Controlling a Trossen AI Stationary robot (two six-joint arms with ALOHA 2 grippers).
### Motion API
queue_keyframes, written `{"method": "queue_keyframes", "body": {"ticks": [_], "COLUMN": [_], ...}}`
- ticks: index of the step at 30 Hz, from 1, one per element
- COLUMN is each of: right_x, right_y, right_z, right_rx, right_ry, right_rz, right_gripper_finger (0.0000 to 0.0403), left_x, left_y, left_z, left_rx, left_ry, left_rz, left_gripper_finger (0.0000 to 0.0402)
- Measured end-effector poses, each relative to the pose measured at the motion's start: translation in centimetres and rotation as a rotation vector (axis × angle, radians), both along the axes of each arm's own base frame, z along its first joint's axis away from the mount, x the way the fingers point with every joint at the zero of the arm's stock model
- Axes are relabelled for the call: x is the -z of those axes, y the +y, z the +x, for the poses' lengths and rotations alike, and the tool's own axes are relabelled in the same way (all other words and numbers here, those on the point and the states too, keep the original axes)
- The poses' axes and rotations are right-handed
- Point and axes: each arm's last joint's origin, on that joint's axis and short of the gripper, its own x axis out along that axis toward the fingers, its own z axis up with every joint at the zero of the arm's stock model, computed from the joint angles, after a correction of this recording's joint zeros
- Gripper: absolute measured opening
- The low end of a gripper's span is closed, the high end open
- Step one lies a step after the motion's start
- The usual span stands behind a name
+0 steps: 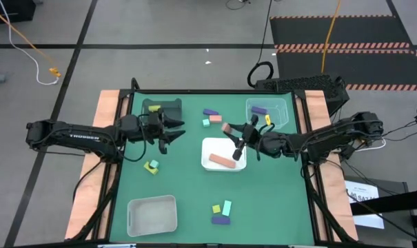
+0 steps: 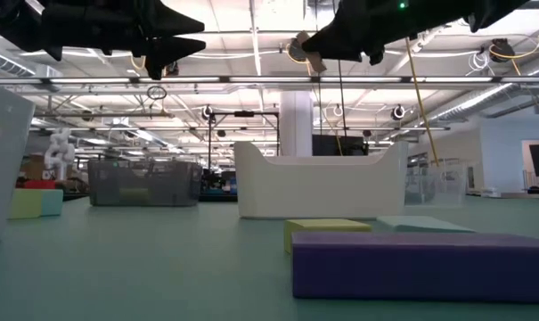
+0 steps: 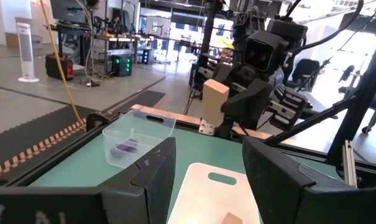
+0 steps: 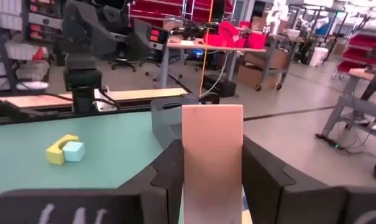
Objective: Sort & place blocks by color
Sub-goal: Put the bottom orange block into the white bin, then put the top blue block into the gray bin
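My right gripper (image 1: 231, 133) hovers over the far left corner of the middle white tray (image 1: 208, 164), shut on a salmon-pink block (image 4: 212, 146). It also shows in the left wrist view as the pale block (image 3: 214, 102). A salmon-pink bar (image 1: 222, 161) lies flat in that tray. My left gripper (image 1: 176, 132) is open and empty, in the air near the dark grey tray (image 1: 168, 103), which holds a yellow block (image 1: 154, 107). Loose blocks lie on the mat: purple (image 1: 209, 111), salmon-pink (image 1: 215, 118), mint (image 1: 205, 122), and a yellow-and-mint pair (image 1: 151, 165). My right gripper pinches the salmon-pink block between its two fingers (image 4: 169, 168) by the block's side faces (image 4: 186, 155). The fingers come roughly level from the table's right. The block is lifted clear of the tray and sticks out past the fingertips (image 2: 314, 55).
A clear tray (image 1: 280, 103) at the far right holds a purple block (image 1: 259, 109). A second white tray (image 1: 132, 207) sits near left. Yellow (image 1: 216, 208), mint (image 1: 226, 207) and purple (image 1: 220, 220) blocks lie by the near edge.
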Motion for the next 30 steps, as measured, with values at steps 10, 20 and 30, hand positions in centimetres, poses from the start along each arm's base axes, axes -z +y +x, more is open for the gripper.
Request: {"method": "queue_keyframes", "body": {"ticks": [10, 20, 30], "right_x": [2.3, 5.8, 6.1], "right_y": [0.4, 0.8, 0.8], "right_z": [-0.3, 0.6, 0.7], "right_rx": [-0.103, -0.052, -0.048], "right_ry": [0.12, 0.218, 0.223], "right_rz": [0.316, 0.527, 0.528], "right_gripper_finger": [0.0108, 0.0125, 0.0252], "left_x": [0.0, 0.3, 0.7], "left_y": [0.0, 0.0, 0.0], "left_z": [0.0, 0.0, 0.0], "left_rx": [0.0, -0.002, -0.004], "left_ry": [0.001, 0.029, 0.072], "left_rz": [-0.006, -0.004, 0.023], "left_gripper_finger": [0.0189, 0.0189, 0.0189]}}
